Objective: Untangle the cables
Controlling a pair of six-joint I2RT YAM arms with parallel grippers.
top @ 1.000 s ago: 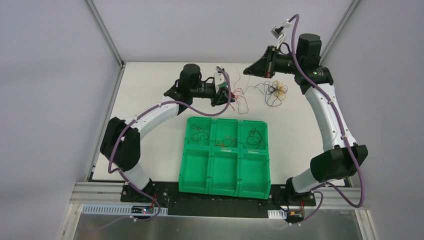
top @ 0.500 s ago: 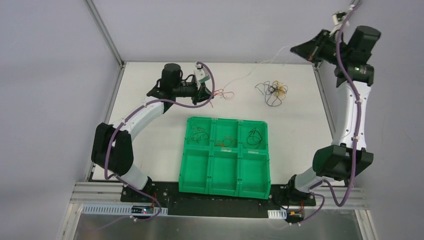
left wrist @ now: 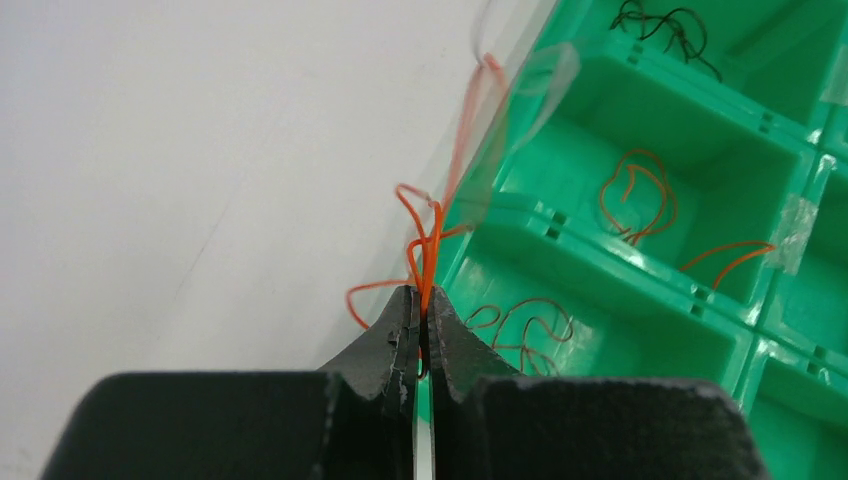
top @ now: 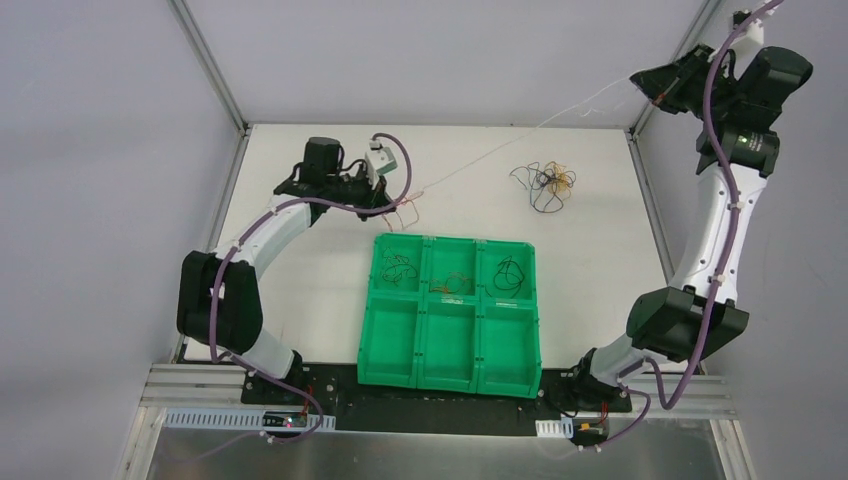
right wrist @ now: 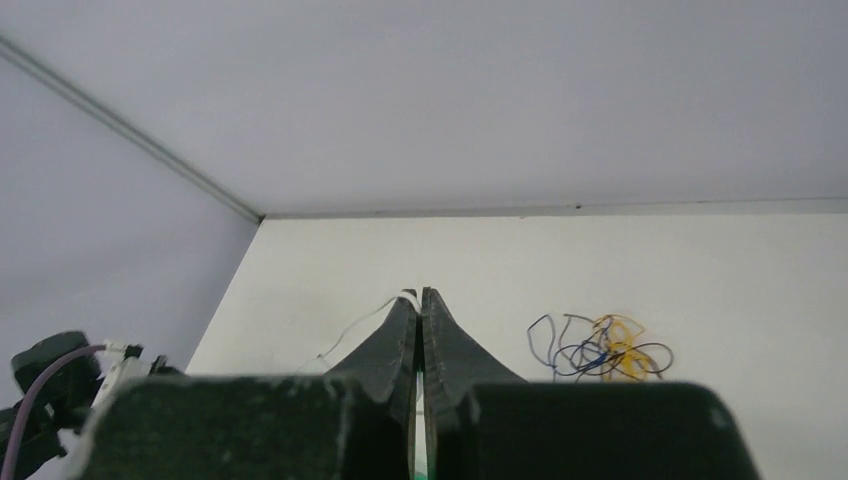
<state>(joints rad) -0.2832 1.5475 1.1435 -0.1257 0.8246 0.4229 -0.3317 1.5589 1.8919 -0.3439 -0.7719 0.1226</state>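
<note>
Two cables mid-separation: left fingers (left wrist: 408,318) clamp the red wire (left wrist: 432,235), right fingers (right wrist: 406,322) grip the taut white wire (top: 520,134); next probably calls for a steady outward pull.

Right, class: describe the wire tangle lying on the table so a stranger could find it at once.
Find the green six-compartment tray on the white table. Beyond its far right corner, towards the back wall, lies the wire tangle. Unlike the tray's sorted wires, it is a mixed knot of black, blue and yellow strands.
</note>
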